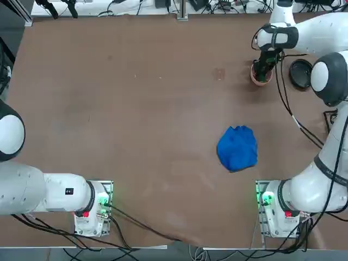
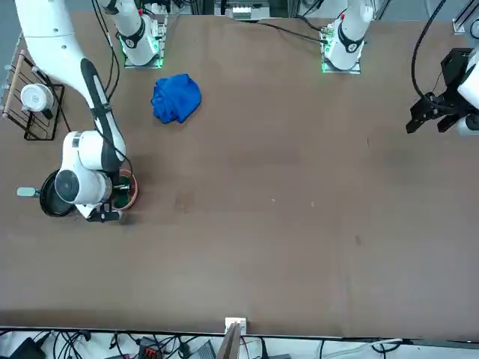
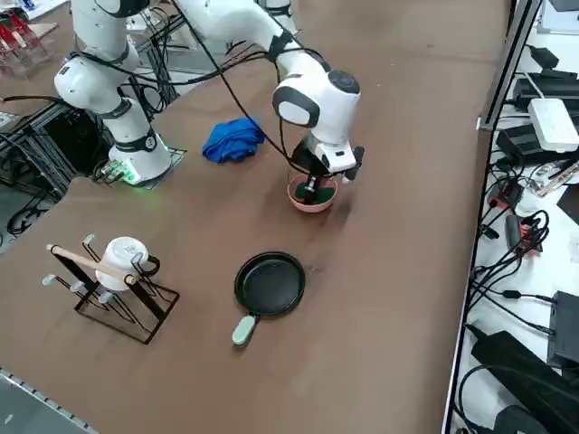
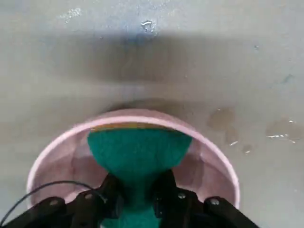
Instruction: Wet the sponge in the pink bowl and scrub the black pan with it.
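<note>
While the sponge point(image 4: 137, 152), pinched between the fingers of the right gripper point(image 4: 137, 202), sits dipped inside the pink bowl point(image 4: 216, 156), the wetting step appears under way, and the next move calls for lifting it across to the black pan point(image 3: 270, 284) lying nearby, empty.

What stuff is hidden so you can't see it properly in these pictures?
- Water in the pink bowl: the wrist view does not settle whether there is any; the sponge, pinched in the right gripper, covers the middle.
- The bowl in the front view: the right arm hides most of it.
- The black pan: in the top view the arm covers part of it.
- The sponge's underside: no view shows whether it touches the bowl's bottom.
</note>
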You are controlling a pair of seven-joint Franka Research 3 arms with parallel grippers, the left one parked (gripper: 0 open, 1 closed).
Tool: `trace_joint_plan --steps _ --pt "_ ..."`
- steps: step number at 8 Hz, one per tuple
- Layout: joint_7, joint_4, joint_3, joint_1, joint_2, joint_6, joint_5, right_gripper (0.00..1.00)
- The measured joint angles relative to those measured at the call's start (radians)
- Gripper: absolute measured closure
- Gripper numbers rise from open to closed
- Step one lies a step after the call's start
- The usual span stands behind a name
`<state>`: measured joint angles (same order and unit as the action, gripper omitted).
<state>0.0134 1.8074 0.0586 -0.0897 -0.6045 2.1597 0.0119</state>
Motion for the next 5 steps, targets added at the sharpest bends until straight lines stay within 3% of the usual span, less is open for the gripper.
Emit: trace_joint_plan --steps 5 --pt "0.000 -0.012 0.000 0.003 0.018 -0.025 0.000 0.68"
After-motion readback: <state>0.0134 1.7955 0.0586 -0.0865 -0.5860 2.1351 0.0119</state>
